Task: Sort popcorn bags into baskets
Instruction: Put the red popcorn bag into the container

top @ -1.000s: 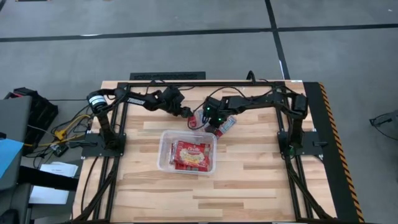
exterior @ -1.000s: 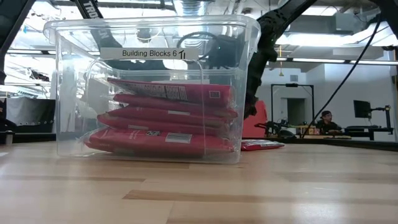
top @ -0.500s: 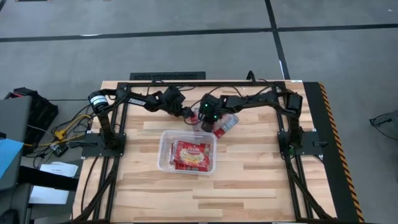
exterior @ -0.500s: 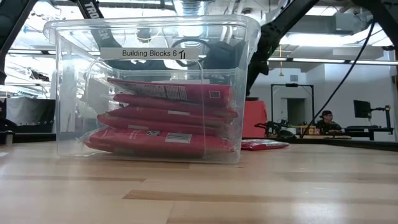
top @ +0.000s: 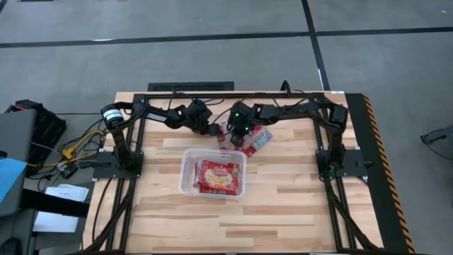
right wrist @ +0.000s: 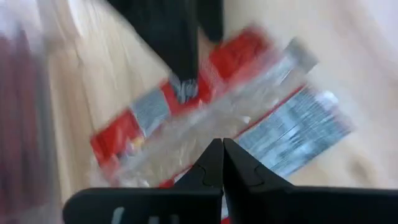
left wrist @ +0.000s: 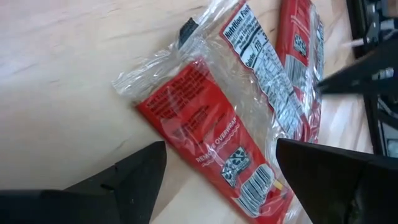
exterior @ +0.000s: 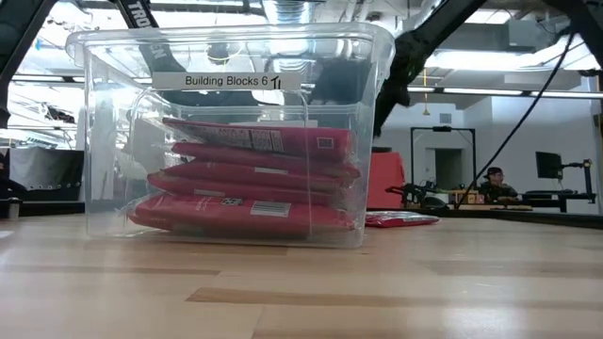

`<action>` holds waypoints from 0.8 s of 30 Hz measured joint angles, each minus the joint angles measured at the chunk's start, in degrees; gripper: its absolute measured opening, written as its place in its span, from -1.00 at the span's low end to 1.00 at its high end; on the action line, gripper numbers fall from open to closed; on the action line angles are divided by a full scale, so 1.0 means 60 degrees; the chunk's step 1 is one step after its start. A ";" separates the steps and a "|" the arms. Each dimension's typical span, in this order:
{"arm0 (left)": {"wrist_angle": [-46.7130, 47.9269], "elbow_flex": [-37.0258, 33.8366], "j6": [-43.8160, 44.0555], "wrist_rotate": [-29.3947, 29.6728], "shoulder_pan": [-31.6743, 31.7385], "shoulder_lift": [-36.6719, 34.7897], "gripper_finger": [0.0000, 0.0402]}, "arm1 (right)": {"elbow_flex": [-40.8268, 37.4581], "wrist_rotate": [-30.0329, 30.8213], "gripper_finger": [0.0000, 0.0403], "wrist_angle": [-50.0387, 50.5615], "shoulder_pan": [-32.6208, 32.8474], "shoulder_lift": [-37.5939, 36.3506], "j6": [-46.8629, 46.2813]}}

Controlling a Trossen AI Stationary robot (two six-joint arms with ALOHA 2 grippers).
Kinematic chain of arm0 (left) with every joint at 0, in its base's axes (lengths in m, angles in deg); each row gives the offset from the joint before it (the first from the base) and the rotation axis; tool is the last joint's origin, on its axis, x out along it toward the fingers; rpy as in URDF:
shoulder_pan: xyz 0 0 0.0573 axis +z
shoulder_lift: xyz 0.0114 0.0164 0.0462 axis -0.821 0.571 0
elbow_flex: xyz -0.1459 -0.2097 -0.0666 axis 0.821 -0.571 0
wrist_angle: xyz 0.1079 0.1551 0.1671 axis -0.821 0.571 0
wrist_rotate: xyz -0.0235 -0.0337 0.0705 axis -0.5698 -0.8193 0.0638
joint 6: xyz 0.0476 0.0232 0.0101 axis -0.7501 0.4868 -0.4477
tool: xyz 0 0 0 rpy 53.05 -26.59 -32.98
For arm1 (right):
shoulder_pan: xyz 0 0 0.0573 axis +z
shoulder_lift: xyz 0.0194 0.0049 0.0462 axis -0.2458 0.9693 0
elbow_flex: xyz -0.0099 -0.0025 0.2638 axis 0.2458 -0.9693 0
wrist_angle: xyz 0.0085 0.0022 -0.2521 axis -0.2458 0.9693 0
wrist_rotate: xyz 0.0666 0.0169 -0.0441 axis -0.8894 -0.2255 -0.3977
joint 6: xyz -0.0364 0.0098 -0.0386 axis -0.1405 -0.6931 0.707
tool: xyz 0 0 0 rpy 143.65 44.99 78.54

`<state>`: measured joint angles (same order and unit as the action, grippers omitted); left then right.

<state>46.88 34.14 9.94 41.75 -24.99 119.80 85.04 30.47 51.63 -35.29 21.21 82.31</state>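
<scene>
Popcorn bags [top: 249, 139] still lie by my clear tub [top: 185, 185]; my closed, empty right pincer [top: 237, 132] has slid over beside my part-open left pincer [top: 214, 129], so sorting isn't done.

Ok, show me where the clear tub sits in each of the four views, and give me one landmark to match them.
High view: clear tub at table centre, below both grippers, packets inside.
Low view: tub fills the left half, red packets stacked inside.
Left wrist view: not in it.
Right wrist view: too blurred to tell.
Shared landmark: the loose popcorn bags beyond the tub, also seen at and.
</scene>
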 joint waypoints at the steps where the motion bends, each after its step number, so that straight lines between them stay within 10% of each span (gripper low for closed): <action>1: 0.0047 0.0000 0.0106 0.0113 0.0013 0.0000 0.50 | 0.0012 0.0236 -0.93 0.0237 -0.0041 -0.0165 0.0008; 24: -0.0512 0.0000 0.0780 0.0247 -0.0273 -0.0025 0.50 | 0.0270 0.0264 -0.94 -0.0103 -0.0246 0.1132 0.0457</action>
<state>43.81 34.14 14.63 43.24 -26.63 119.65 86.67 32.05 51.02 -36.77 28.00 85.05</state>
